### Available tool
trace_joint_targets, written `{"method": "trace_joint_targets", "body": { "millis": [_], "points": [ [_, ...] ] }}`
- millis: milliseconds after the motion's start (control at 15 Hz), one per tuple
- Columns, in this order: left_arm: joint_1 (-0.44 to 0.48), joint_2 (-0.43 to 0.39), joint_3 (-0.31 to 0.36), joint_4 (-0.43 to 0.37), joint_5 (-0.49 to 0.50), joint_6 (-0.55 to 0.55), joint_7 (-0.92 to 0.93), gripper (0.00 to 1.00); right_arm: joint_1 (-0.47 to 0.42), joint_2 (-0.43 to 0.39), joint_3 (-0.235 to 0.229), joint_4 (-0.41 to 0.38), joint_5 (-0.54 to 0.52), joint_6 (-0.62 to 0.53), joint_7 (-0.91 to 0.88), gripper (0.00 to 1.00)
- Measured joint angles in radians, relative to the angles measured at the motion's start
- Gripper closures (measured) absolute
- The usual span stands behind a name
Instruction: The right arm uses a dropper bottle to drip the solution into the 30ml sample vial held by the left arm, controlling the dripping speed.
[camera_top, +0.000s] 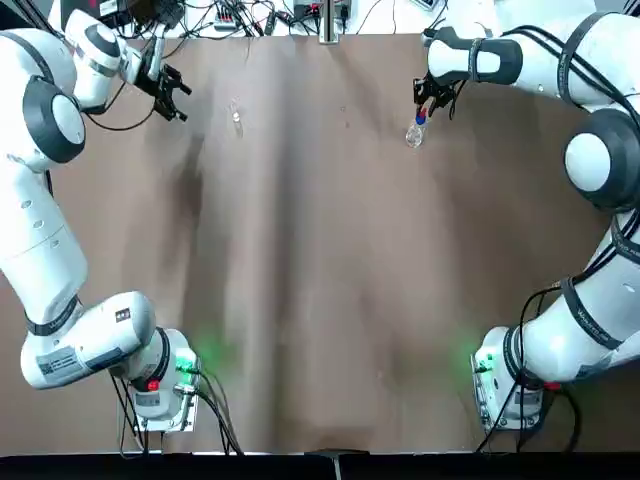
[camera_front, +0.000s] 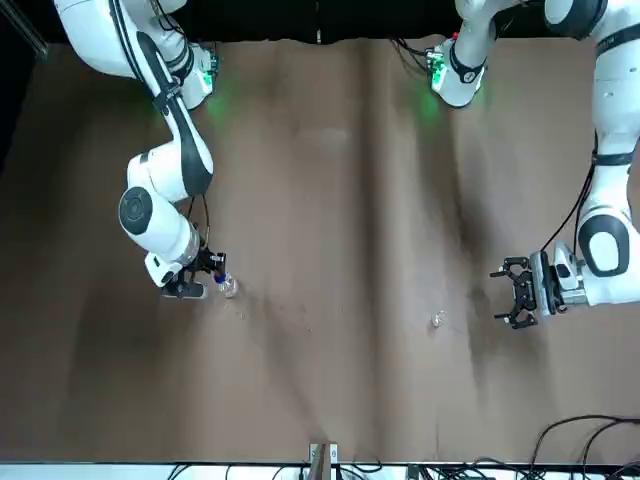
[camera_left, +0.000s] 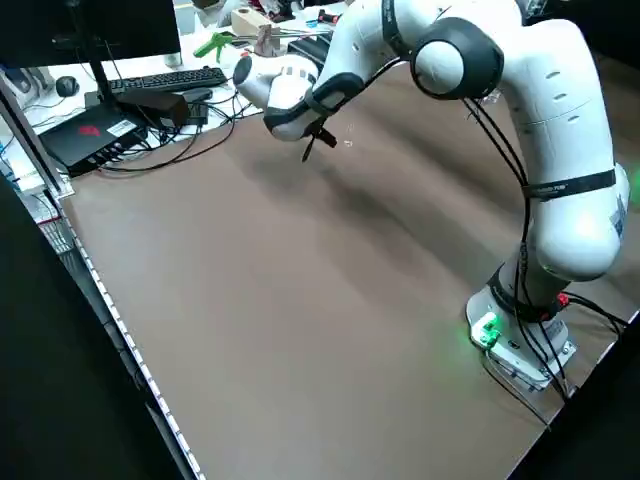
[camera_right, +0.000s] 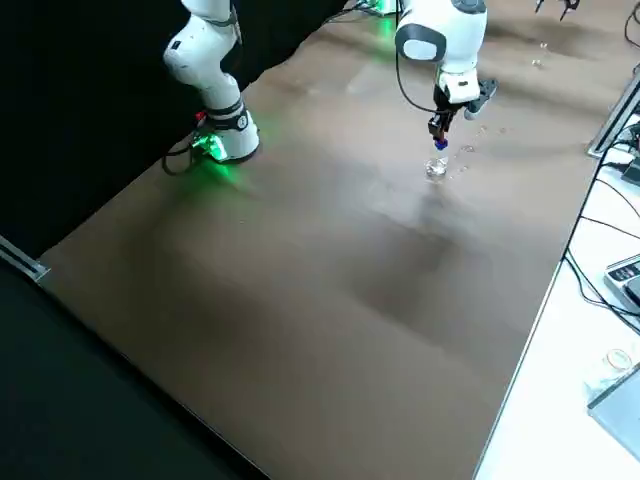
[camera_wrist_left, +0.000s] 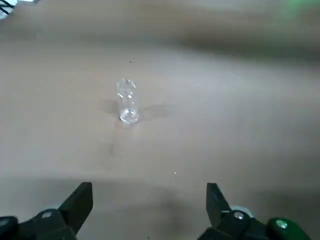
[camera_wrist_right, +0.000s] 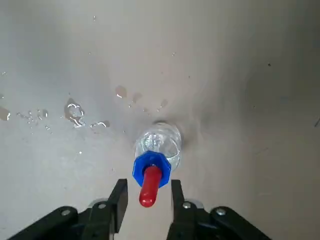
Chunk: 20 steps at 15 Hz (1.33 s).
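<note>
The right gripper (camera_wrist_right: 145, 197) is hanging directly over the dropper bottle (camera_wrist_right: 155, 155), which is standing upright on the brown table (camera_top: 320, 280) near the far edge on the robot's right. In the right wrist view the two fingers are flanking the red bulb with a small gap on each side, so the jaws are standing open and not yet pinching it; whether either pad is touching the bulb cannot be told. The bottle's long axis is running vertically, in line with the approach of the claw, so the coming closure appears to call for a short straight descent rather than any sideways shift. Small wet droplets (camera_wrist_right: 75, 112) are lying on the table just beside the bottle. The left gripper (camera_wrist_left: 150, 205) is waiting with its fingers spread wide, holding nothing. In the overhead view the sample vial (camera_top: 237, 116) is standing upright on the table at roughly 3 o'clock from this gripper, near it but clearly apart, and well apart from the dropper bottle (camera_top: 416, 131). The left arm is plainly the nearer one to the vial.
</note>
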Motion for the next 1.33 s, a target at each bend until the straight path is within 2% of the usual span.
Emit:
{"method": "trace_joint_targets", "body": {
  "millis": [267,400,467,600,933,1333],
  "points": [
    [-0.039,0.095,-0.012,-0.002,-0.019,0.004,0.007,0.0,0.0,0.008,0.0,0.001,-0.006,0.013,0.0,0.6],
    [-0.085,0.114,-0.013,-0.012,-0.031,0.047,0.007,0.0,0.0,0.008,0.0,0.001,-0.009,0.013,0.0,0.61],
    [-0.108,0.116,-0.014,-0.023,-0.033,0.083,0.007,0.0,0.0,0.008,-0.001,0.001,-0.01,0.013,0.0,0.62],
    [-0.147,0.116,-0.017,-0.044,-0.047,0.132,0.007,0.0,0.0,0.009,-0.001,0.002,-0.014,0.013,0.0,0.77],
    [-0.165,0.115,-0.034,-0.054,-0.054,0.164,0.016,0.0,0.0,0.009,-0.001,0.003,-0.015,0.013,0.0,0.81],
    [-0.176,0.113,-0.06,-0.052,-0.054,0.268,0.078,0.0,0.0,0.009,-0.001,0.006,-0.016,0.013,0.0,0.87]
  ]
}}
